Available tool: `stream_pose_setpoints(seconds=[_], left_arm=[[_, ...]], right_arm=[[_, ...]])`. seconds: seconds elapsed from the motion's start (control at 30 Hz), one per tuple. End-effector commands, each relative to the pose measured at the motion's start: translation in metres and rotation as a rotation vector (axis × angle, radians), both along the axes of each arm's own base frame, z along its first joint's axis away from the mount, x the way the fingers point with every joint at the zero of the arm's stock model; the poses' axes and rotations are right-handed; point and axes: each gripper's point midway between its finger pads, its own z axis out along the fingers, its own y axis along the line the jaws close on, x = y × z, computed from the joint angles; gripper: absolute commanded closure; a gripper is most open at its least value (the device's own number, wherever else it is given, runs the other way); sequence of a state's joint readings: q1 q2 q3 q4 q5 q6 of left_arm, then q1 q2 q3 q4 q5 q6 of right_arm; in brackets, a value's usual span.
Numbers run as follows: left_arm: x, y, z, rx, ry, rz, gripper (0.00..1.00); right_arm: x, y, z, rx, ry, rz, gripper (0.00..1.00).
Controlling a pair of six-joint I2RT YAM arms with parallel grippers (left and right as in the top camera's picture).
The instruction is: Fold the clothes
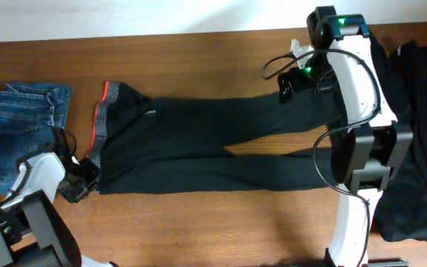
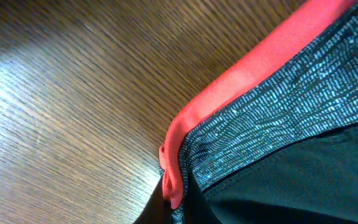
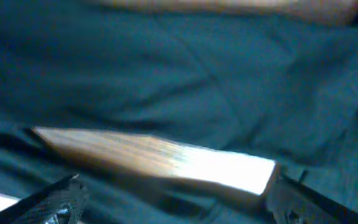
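Observation:
The clothes are black trousers (image 1: 213,141) lying flat across the table, legs running right. The waistband with its red-orange lining (image 1: 101,111) is at the left. My left gripper (image 1: 80,180) sits at the near-left corner of the waistband. In the left wrist view it (image 2: 173,208) is shut on the red lining edge (image 2: 229,81) and the speckled band. My right gripper (image 1: 293,74) hovers over the far leg near its cuff end. In the right wrist view it (image 3: 176,208) is open over black cloth (image 3: 166,68), with nothing between its fingers (image 3: 55,205).
Folded blue denim jeans (image 1: 21,130) lie at the left edge, just beyond my left arm. A heap of more black garments (image 1: 421,119) lies at the right behind the right arm. A strip of bare wooden table (image 3: 160,158) shows between the trouser legs.

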State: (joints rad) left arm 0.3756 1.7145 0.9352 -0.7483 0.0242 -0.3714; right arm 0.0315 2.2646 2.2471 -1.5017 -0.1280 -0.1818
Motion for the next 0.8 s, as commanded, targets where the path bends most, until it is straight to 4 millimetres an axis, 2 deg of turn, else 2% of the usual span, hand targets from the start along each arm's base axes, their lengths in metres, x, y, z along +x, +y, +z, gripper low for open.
stream_pose_setpoints(seconds=[0.0, 0.07, 0.13, 0.27, 0.37, 0.43, 0.57, 0.77], left_arm=[[-0.018, 0.016, -0.011, 0.076, 0.078, 0.039, 1.0], [-0.018, 0.016, -0.011, 0.075, 0.08, 0.039, 0.99], [-0.018, 0.016, -0.011, 0.075, 0.08, 0.039, 0.99], [-0.018, 0.016, -0.011, 0.075, 0.08, 0.039, 1.0], [-0.018, 0.016, -0.011, 0.076, 0.078, 0.039, 0.99], [-0.017, 0.017, -0.011, 0.077, 0.076, 0.04, 0.99], [-0.017, 0.017, -0.011, 0.077, 0.075, 0.04, 0.99], [-0.017, 0.017, -0.011, 0.077, 0.075, 0.04, 0.99]], right_arm=[[0.004, -0.009, -0.018, -0.01, 0.011, -0.029, 0.01], [0.012, -0.023, -0.03, -0.044, 0.003, -0.107, 0.01], [0.025, -0.05, -0.041, -0.111, -0.039, -0.208, 0.01], [0.043, -0.089, -0.042, -0.113, -0.115, -0.291, 0.01], [0.04, -0.116, -0.044, -0.108, -0.112, -0.349, 0.01], [0.032, -0.119, -0.051, -0.043, -0.071, -0.369, 0.01], [0.02, -0.118, -0.068, -0.027, -0.009, -0.375, 0.01], [-0.016, -0.111, -0.115, -0.022, 0.124, -0.375, 0.0]])
